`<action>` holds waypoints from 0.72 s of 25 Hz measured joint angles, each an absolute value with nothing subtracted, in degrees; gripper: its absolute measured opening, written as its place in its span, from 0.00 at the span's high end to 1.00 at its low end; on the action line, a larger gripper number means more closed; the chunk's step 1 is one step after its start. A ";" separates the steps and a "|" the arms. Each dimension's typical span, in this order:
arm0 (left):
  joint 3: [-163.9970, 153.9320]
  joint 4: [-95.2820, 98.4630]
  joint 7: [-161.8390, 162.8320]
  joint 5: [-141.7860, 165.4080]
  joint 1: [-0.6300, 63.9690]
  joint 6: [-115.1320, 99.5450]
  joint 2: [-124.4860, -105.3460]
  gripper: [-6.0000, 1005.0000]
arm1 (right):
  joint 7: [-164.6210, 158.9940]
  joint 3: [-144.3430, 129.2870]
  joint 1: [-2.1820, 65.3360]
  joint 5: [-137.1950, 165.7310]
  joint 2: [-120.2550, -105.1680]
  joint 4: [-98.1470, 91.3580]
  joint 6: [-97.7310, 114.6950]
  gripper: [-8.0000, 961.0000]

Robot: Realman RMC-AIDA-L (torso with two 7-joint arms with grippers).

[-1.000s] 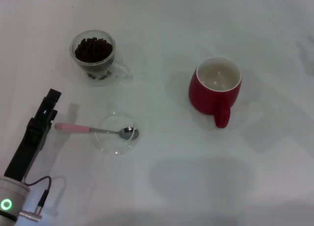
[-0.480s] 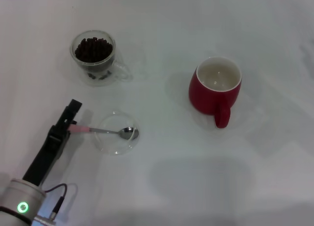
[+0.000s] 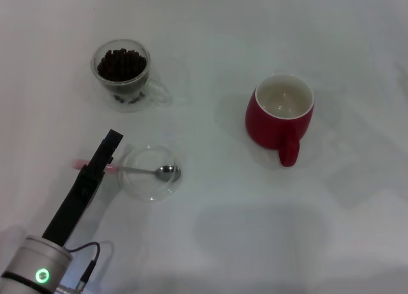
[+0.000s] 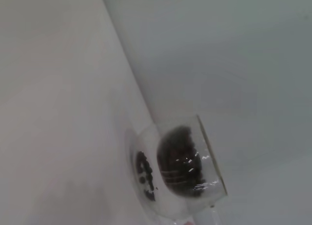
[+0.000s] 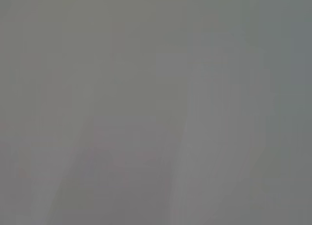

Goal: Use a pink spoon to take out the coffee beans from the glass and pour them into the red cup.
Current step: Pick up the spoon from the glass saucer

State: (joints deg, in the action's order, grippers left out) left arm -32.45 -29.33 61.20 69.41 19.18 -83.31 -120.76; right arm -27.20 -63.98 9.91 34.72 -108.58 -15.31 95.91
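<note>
On the white worktop (image 3: 210,243) stand one glass (image 3: 121,74) in the upper left of the frame, filled with coffee beans (image 3: 121,63), one red cup (image 3: 280,115) right of centre, and one flat clear dish (image 3: 150,174) at lower left. One pink spoon (image 3: 131,169) lies with its metal bowl in the dish and its handle sticking out to the left. The left gripper (image 3: 108,147) reaches up from the lower left corner, its dark arm slanted over the spoon's handle; its fingers are open. The left wrist view shows the glass (image 4: 178,173) with its beans (image 4: 178,159). No writing is readable.
</note>
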 joint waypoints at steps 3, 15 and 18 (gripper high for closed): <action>-32.15 -29.44 60.72 70.06 18.85 -83.74 -120.76 0.13 | -27.19 -63.98 9.82 34.72 -108.56 -15.13 95.81 0.64; -32.15 -30.15 61.68 70.32 17.12 -84.02 -120.76 0.13 | -26.64 -63.98 8.41 34.72 -108.63 -15.22 95.99 0.64; -32.22 -30.01 61.41 70.32 16.72 -84.37 -120.76 0.13 | -25.52 -63.98 8.13 34.72 -108.92 -15.11 95.87 0.64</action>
State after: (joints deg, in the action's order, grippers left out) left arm -32.22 -30.01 61.41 70.32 16.72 -84.37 -120.76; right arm -25.52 -63.98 8.13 34.72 -108.92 -15.11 95.87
